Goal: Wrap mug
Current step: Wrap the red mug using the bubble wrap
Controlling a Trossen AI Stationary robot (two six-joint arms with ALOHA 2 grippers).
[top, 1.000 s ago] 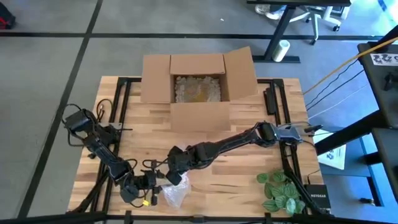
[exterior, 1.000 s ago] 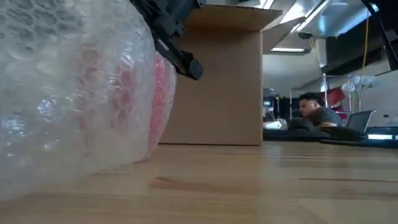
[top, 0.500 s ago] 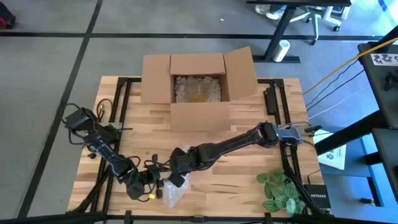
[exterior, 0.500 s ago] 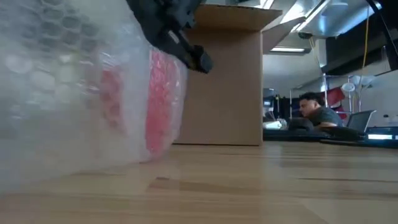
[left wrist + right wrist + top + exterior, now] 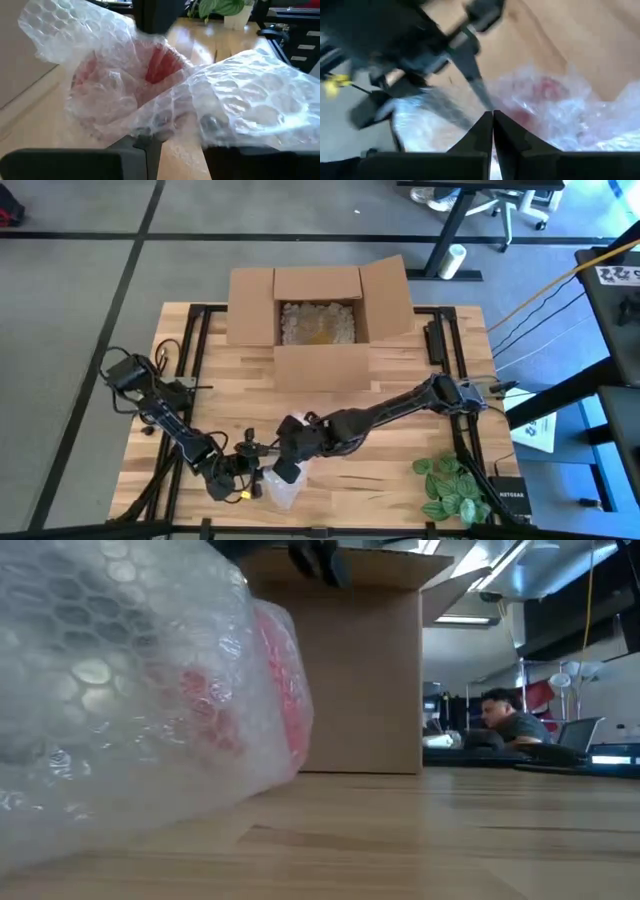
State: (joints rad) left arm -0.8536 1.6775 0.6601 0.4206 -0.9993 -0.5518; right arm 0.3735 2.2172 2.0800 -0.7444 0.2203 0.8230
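Note:
A red mug (image 5: 160, 67) lies bundled in clear bubble wrap (image 5: 280, 492) on the table close to the near edge; the low view shows it as a red patch (image 5: 280, 660) inside the wrap (image 5: 120, 690). My left gripper (image 5: 248, 476) is at the bundle's left side, with a loose flap of wrap lying between and over its fingers (image 5: 177, 145). My right gripper (image 5: 285, 470) comes from the right, shut (image 5: 493, 117), and stands at the bundle's top (image 5: 155, 15). My left gripper is open under a loose flap of the bubble wrap (image 5: 200, 125), coming nearly level from the table's left. The flap covers the fingertips, so layers do not show. The bundle rests on the table. My right gripper's shut fingers meet the wrap's upper edge (image 5: 150, 35) over the mug from above, slanting from the right. Whether they pinch a layer or only press on it, I cannot tell.
An open cardboard box (image 5: 318, 315) with padding inside stands at the table's far middle, also behind the bundle in the low view (image 5: 350, 670). A green plant (image 5: 452, 485) sits at the near right corner. A person (image 5: 505, 720) sits beyond the table.
My right gripper has gone toward the table's near edge, over the bundle. My left gripper has crept toward the right, closer to the bundle. The wrapped mug has shifted and turned on the table, its red part now farther right in the low view.

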